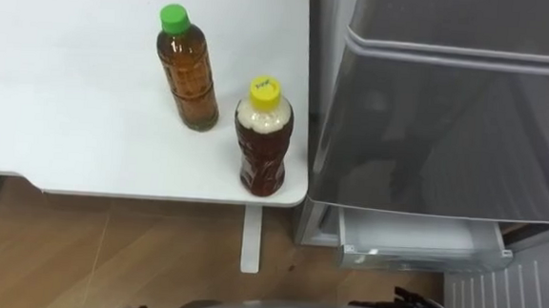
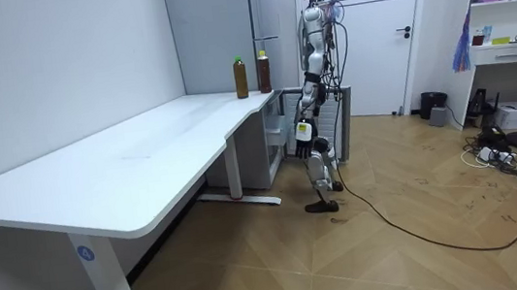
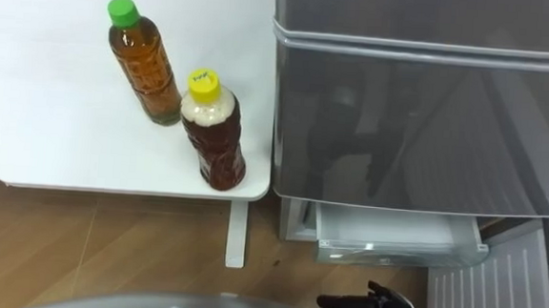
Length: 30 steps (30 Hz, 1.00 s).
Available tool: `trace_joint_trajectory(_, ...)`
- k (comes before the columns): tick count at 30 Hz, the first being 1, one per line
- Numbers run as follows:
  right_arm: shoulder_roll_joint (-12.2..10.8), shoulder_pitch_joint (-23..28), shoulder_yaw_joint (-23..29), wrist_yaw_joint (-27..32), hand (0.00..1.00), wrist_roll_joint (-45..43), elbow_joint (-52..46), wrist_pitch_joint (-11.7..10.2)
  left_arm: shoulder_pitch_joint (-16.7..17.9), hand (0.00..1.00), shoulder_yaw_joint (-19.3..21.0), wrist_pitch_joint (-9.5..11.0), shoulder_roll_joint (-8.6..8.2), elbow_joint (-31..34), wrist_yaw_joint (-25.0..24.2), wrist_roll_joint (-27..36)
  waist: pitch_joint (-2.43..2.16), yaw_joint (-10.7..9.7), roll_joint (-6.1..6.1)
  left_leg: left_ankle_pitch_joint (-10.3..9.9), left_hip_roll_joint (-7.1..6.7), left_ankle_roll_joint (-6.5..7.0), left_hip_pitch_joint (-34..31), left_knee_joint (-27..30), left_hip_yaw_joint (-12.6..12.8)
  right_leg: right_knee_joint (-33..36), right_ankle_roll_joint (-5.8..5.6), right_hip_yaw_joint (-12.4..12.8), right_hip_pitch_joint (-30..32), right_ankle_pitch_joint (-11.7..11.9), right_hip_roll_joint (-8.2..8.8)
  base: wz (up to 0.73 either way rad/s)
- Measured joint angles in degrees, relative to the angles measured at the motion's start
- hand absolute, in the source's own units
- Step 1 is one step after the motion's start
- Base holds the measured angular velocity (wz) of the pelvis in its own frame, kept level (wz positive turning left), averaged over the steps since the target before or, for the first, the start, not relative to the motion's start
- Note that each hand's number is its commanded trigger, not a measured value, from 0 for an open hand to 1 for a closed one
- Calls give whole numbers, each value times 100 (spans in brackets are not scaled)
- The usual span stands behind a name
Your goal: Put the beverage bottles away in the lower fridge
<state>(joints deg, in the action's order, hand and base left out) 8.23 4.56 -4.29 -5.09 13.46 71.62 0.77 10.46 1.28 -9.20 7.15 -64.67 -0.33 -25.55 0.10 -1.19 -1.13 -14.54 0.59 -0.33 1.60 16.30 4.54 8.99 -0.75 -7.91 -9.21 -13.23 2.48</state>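
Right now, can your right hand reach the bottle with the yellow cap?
Probably yes. The yellow-capped bottle stands at the table's near corner beside the fridge, with nothing in front of it. The right hand is low, below the tabletop, so it must rise first.

Stance: upright on both legs, turned toward the room view's left.
Left arm: on the side nearer the room camera; it hangs down along the torso, slightly forward of the legs.
Left hand (image 2: 303, 132): low, at about thigh height, just in front of the body.
Right arm: comes into the eye views from the lower right, and little of it can be seen.
Right hand (image 3: 380, 306): a dark shape at the bottom edge of the eye views, right of centre, held low before the torso and pointing toward the view's left.
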Motion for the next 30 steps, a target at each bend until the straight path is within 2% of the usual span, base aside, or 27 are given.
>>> trace_joint_trajectory(4, -1, -12, 15, 47, 0, 35, 64, 12, 51, 0, 167, 1, 0, -2, 329, 970, 6, 0, 18, 0, -1, 0, 17, 1, 5, -8, 0, -14, -27, 0, 4, 0)
trace_joint_trajectory(7, -7, -13, 70, 78, 0, 71, 76, 52, 64, 0, 330, 3, -7, 15, 546, 1306, 10, 1, 24, 0, -2, 0, 23, 2, 5, -22, 0, -22, -48, 0, 4, 0)
trace_joint_trajectory(12, -7, -20, 216, 78, 0, 65, 85, 175, 121, 0, 953, 59, -31, 22, 1128, 2300, 15, 12, 45, -4, -10, 4, 7, -9, -2, -35, -1, -28, -60, -1, 8, 0)
trace_joint_trajectory(15, -3, 7, 168, 133, 0, 106, 50, 195, 211, 0, 1319, 117, -57, 392, 1684, 3002, 13, 120, 37, -2, -28, 8, 52, -10, 6, -56, -9, -28, -64, -6, 26, 0)
trace_joint_trajectory(19, 5, 91, 223, 199, 0, 107, -31, 285, 357, 0, 1718, 373, -43, 875, 2444, 3991, -7, 301, 35, 1, -46, 13, 122, -69, 3, -39, -15, -32, -84, -9, 43, -4)
trace_joint_trajectory(22, 5, 105, 234, 244, 0, 117, -68, 307, 396, 0, 1835, 504, -1, 992, 2953, 4588, -18, 323, 53, 2, -44, 14, 175, -120, 7, -26, -16, -34, -99, -8, 39, -6)
trace_joint_trajectory(24, 1, 106, 256, 264, 0, 62, -82, 307, 500, 0, 1860, 520, -11, 1299, 3207, 4832, -26, 318, 71, 4, -45, 15, 204, -164, -8, -24, -16, -81, -117, -8, 38, 1)
trace_joint_trajectory(26, -4, 117, 287, 294, 0, 46, -129, 301, 512, 0, 1903, 598, -11, 1601, 3525, 4866, -26, 310, 68, 4, -49, 15, 213, -180, -70, -34, -22, -253, -179, -4, 41, 14)
trace_joint_trajectory(29, 24, 218, 326, 392, 0, 39, -222, 293, 523, 0, 1901, 886, -11, 2235, 4005, 4860, -33, 330, 81, 5, -54, 14, 205, -141, -138, -25, -26, -382, -186, -1, 43, 10)
trace_joint_trajectory(30, 38, 253, 330, 447, 0, 37, -292, 272, 527, 0, 1901, 1057, -9, 2489, 4186, 4859, -36, 363, 87, 6, -54, 13, 210, -139, -142, -23, -27, -389, -186, 0, 43, 0)
